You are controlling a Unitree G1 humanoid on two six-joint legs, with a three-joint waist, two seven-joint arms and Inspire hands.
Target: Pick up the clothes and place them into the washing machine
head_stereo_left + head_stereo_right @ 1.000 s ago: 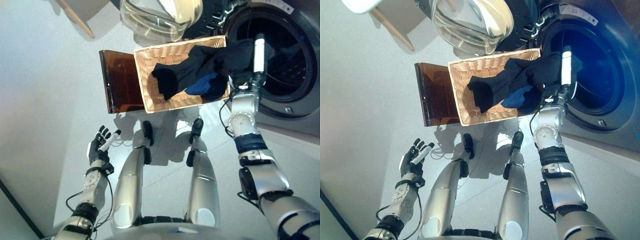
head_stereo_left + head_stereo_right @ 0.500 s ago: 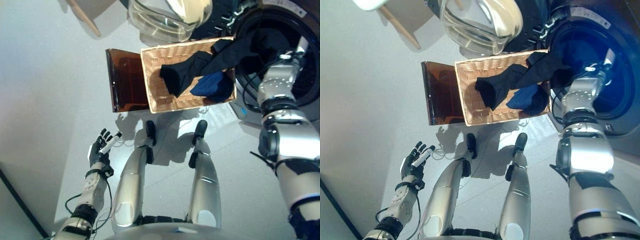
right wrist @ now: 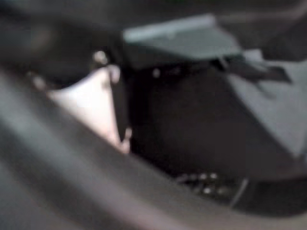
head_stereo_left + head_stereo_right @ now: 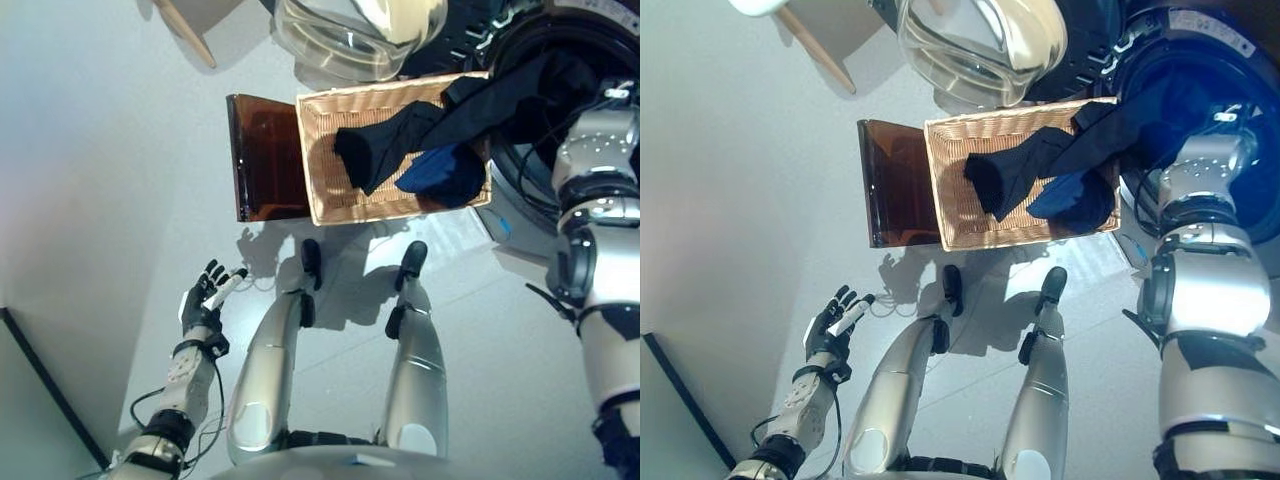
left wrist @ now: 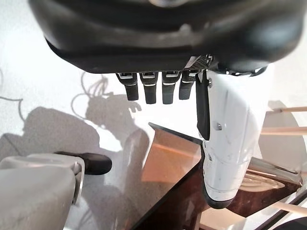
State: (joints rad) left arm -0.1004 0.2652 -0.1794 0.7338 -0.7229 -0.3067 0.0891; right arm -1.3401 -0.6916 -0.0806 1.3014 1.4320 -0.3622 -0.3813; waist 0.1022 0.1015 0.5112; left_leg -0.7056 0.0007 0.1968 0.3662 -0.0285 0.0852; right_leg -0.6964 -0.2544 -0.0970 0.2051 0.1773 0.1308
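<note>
1. Nearest me, the left hand (image 4: 205, 292) hangs low over the pale floor (image 4: 90, 180), fingers spread and straight, holding nothing.
2. Further on, the rectangular woven wicker basket (image 4: 325, 190) sits on a brown translucent plastic stand (image 4: 262, 160).
3. A long black garment (image 4: 400, 130) stretches from the basket's middle across its far corner into the round drum opening of the grey washing machine (image 4: 1185, 60); a blue cloth (image 4: 440, 170) lies in the basket beside it.
4. The right hand is inside the drum, hidden; I cannot tell whether its fingers grip the cloth.
5. This looks like the loading step: next, let go with the trailing end still in the basket.
</note>
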